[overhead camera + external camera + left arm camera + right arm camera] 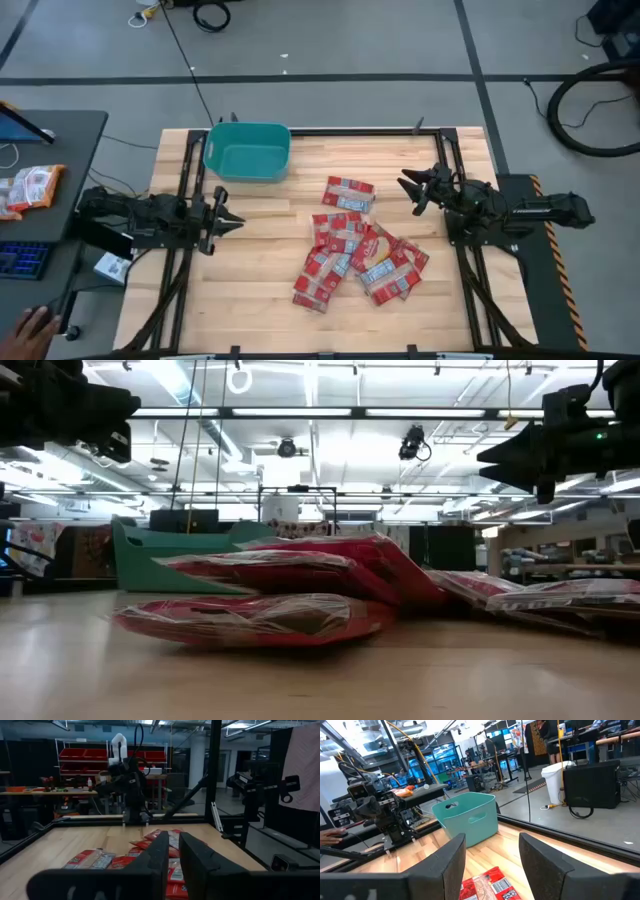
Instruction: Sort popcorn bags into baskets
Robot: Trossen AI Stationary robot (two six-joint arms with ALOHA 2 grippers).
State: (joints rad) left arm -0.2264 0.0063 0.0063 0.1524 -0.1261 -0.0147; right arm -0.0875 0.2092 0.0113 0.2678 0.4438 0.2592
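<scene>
Several popcorn bags [355, 250] lie heaped on the pale wood-plank table [260, 300] in the high view, flat red packets with white bands, overlapping one another; one lies a little apart, nearer the basket [247, 150]. That basket, a teal plastic tub with rounded corners, stands at the table's far edge with nothing visible inside, so sorting looks not yet begun. The left gripper [228, 221] waits over the table's left side, well apart from the heap, and the right gripper [408, 185] hangs near the top of the heap with its fingers spread.

From table height, the packets show glossy, crinkled film, stacked loosely, the nearest bag slightly puffed. The tub's smooth teal wall rises behind them.

Past the left wrist's dark fingers [162, 855], which stand only a narrow gap apart and hold nothing, the red heap lies ahead on the wood.

Past the right wrist's fingers [450, 855], set wide and empty, one packet lies just below and the tub farther on. The next move likely calls for lowering onto a single top packet; slippery film and overlap could drag neighbours along.
</scene>
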